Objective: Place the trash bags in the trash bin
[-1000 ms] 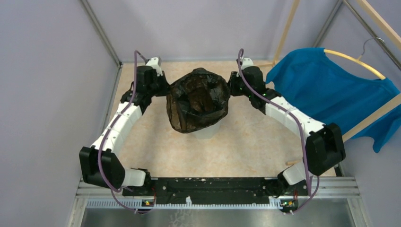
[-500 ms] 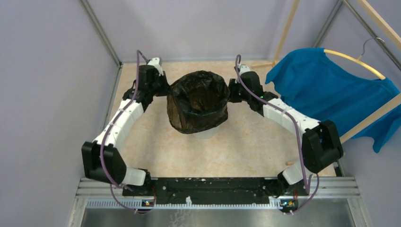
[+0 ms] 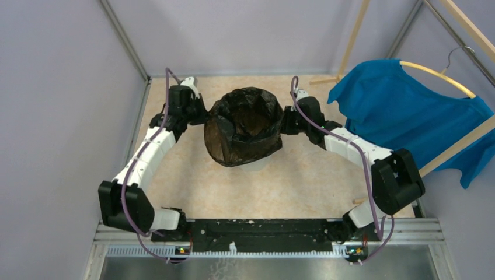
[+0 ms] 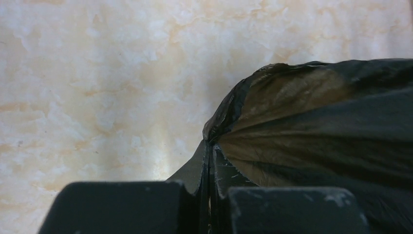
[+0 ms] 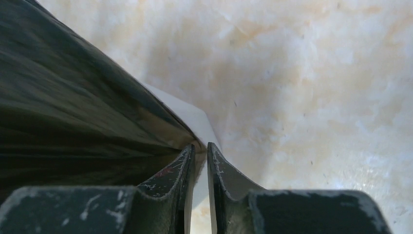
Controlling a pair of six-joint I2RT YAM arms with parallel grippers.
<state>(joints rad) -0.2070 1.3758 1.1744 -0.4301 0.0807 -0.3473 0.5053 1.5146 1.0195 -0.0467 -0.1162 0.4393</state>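
There is one black trash bag (image 3: 232,149), one trash bin (image 3: 257,165) and two grippers, one at each side of the bag's mouth. The bag is draped over the bin with its mouth open upward, covering the rim and most of the wall. Only the bin's pale lower part shows under the bag's hem.

The left gripper (image 4: 209,148) is closed tight. Its two fingers (image 4: 122,207) meet with no gap, and a fold of the bag's edge is pinched between their tips. From that pinch the plastic fans out to the right of the fingers in taut brownish creases. To the left of the fingers lies only the marbled table (image 4: 87,83).

The right gripper (image 5: 200,146) has its two fingers (image 5: 168,187) a narrow slit apart. The bag's stretched folds run in from the left and converge at the tip of the left-hand finger. A strip of the bin's white wall (image 5: 198,122) shows just past the tips and through the slit. A bit of the bag's brownish plastic is visible at the top of the slit, but I cannot tell whether this gripper has hold of the bag, the rim, or nothing.

Well to the right of the right gripper, one blue T-shirt (image 3: 397,111) hangs on one hanger (image 3: 438,73).
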